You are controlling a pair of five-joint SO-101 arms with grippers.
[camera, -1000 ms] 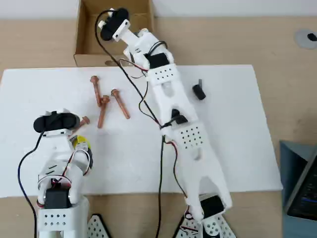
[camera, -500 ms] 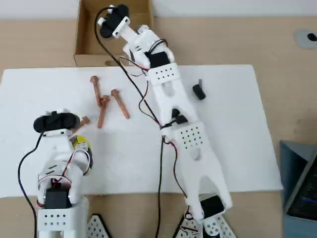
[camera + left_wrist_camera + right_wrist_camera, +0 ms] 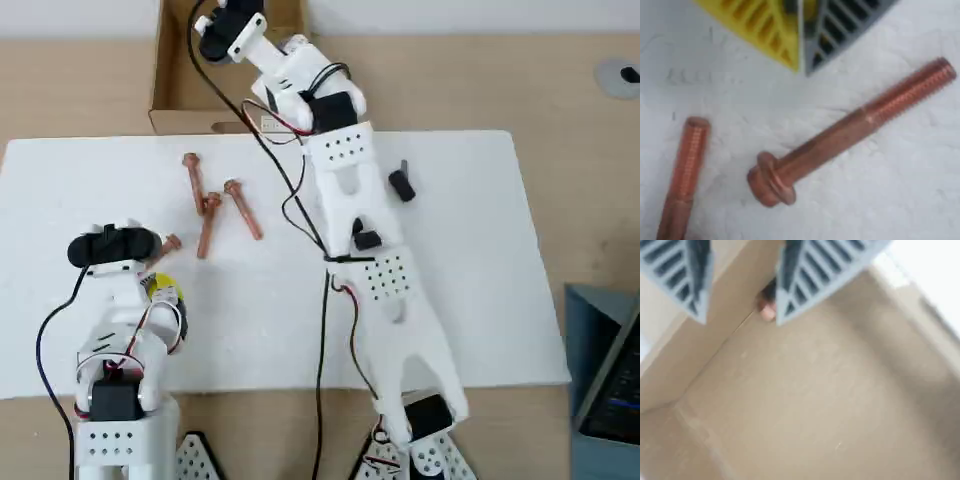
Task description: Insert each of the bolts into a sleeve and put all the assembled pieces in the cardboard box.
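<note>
We see the right arm (image 3: 375, 270) stretched along the white sheet (image 3: 480, 300) to the cardboard box (image 3: 180, 70) at the far edge of the counter (image 3: 560, 90), its wrist over the box's open top. From its own camera, the right pincer (image 3: 740, 315) hangs above the bare cardboard floor of the box with its two grey fingers (image 3: 810, 270) well apart and nothing clamped between them. A small copper tip (image 3: 767, 306) with something dark above it shows against the inner edge of one finger. We cannot tell what it is or whether it touches. The left arm (image 3: 125, 320) sits at the near left part of the sheet. The left pincer (image 3: 801, 67) has its yellow finger (image 3: 760, 25) and grey finger (image 3: 850, 25) pressed together, empty, over the sheet. Near its tip one copper bolt (image 3: 840, 135) lies flat on the sheet, apart from the fingers, and the threaded end of a second bolt (image 3: 687, 155) lies close by. From above we count four bolts on the sheet. One lies just beside the left arm's wrist (image 3: 170, 242), and three lie in a loose group (image 3: 208, 225) between the arms, two of them touching and the third just beside them. A black sleeve (image 3: 402, 184) lies on the sheet at the right arm's outer side, well apart from the bolts. A laptop (image 3: 610, 380) sits at the counter's right edge.
</note>
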